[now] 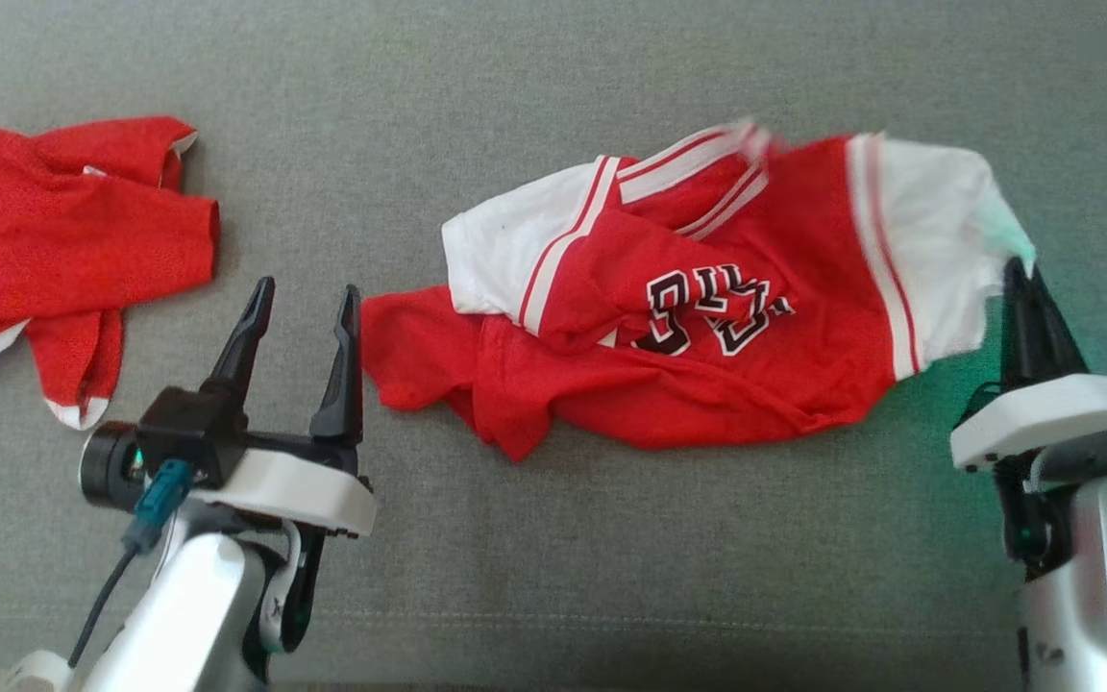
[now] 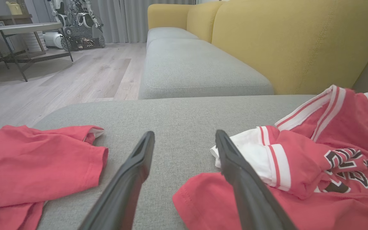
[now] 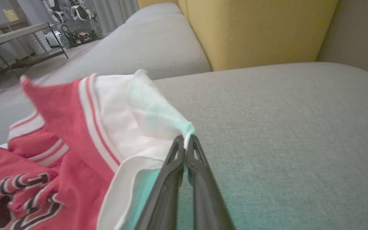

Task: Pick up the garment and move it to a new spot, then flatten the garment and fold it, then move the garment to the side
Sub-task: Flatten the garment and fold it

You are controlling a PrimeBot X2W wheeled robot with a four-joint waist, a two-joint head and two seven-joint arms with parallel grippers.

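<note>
The garment, a red jersey with white striped sleeves and dark lettering, lies crumpled and partly doubled over itself near the middle of the grey cushion, its red hem bunched toward the robot's left. Its white sleeve is drawn out to the robot's right, where the right gripper is clenched on the very corner of the cloth. In the right wrist view the two dark fingers meet with a tuft of white fabric pinched at their tips, and the sleeve rises toward them in a shallow tent. A hold on a corner rather than on the bulk probably serves flattening, since pulling an extremity spreads the cloth instead of dragging a heap. The left gripper stands released, fingers wide apart and holding nothing, just beside the red hem; whether it touches the hem cannot be judged. This placement suits a grasp of the opposite edge, so that both arms may tension the fabric. A second red garment lies well apart at the cushion's far left, and the yellow backrest bounds the seat behind.
</note>
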